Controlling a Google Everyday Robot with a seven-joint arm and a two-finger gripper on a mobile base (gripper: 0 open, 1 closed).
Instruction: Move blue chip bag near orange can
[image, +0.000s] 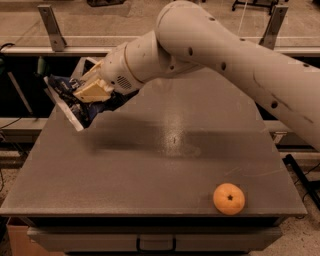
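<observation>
The blue chip bag (70, 102), dark navy foil with white edges, hangs tilted in the air above the table's far left corner. My gripper (91, 93) is shut on it from the right, its cream fingers (95, 88) pressed over the bag's upper part. The white arm (210, 45) reaches in from the upper right across the table. The orange can is out of view.
A round orange fruit (229, 198) lies near the front right of the grey table (165, 165). A drawer handle (156, 243) shows under the front edge. Metal rail posts (51, 25) stand behind the table.
</observation>
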